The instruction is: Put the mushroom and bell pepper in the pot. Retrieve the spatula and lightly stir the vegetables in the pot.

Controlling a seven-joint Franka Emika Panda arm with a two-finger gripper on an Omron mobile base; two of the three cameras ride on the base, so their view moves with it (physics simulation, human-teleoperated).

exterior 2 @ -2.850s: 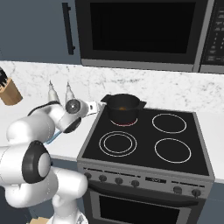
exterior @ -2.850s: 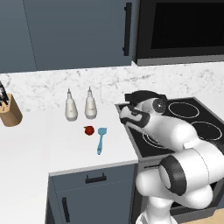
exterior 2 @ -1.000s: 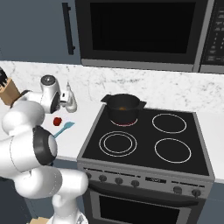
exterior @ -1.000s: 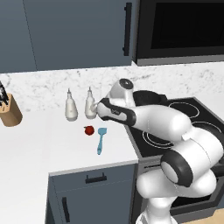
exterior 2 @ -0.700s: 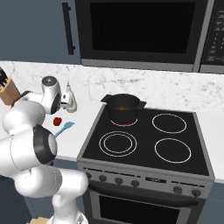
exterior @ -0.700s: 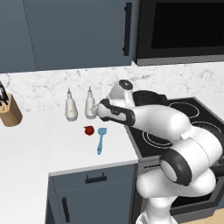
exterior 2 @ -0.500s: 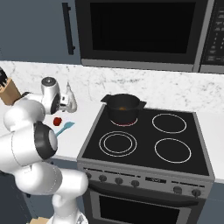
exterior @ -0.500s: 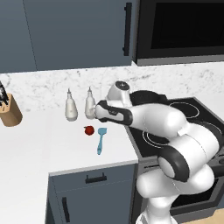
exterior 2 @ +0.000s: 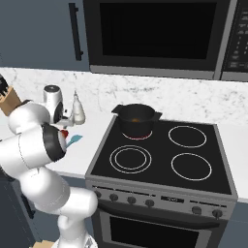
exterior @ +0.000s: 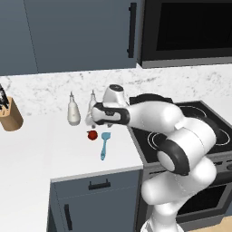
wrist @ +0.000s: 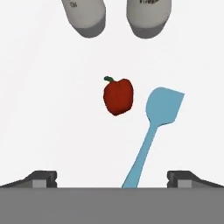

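White surface [wrist: 43, 131] below the claw [wrist: 111, 177], whose tips stand spread wide with nothing between them. Nearest lies the spatula [wrist: 154, 127], handle toward the claw, blade away. Just beside the blade, apart from it, sits the bell pepper [wrist: 117, 96], stem pointing away. Beyond it stand two pale bottles [wrist: 85, 15]. Farther off, on the stove's back left burner, the pot [exterior 2: 137, 119] holds something small and brownish, possibly the mushroom; too small to tell. Judged: pepper not yet moved, spatula untouched, stirring still to do. Likely next: descend on the pepper.
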